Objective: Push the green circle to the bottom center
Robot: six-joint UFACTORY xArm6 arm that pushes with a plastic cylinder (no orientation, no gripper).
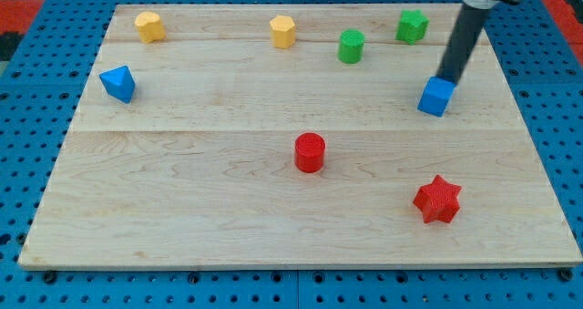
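Green circle (351, 46) sits far, right of centre, well apart from my tip (445, 78), a bare rod with no pincer, touching the blue cube (436, 97); green star (412, 25) lies farther, red star (437, 200) nearer.

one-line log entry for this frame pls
tip: at blue cube, its top edge | green circle: top, right of centre, untouched | goal: bottom centre, not reached | red cylinder: mid-board, in path
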